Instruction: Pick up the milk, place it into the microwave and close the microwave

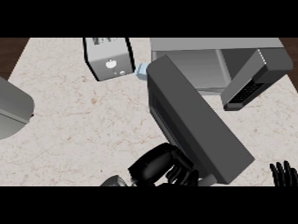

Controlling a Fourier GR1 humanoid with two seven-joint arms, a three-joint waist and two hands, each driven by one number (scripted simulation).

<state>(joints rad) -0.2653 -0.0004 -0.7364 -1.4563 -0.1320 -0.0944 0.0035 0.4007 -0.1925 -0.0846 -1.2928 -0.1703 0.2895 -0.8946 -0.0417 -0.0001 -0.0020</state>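
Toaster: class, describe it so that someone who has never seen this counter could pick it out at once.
Start at the pale marbled counter and look to its far edge, just left of the open microwave. The toaster stands there, a small grey box. Unlike its plain grey neighbours, it has dark edges and a white mark on its face.

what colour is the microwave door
The microwave door is dark grey, clearest in the head view.
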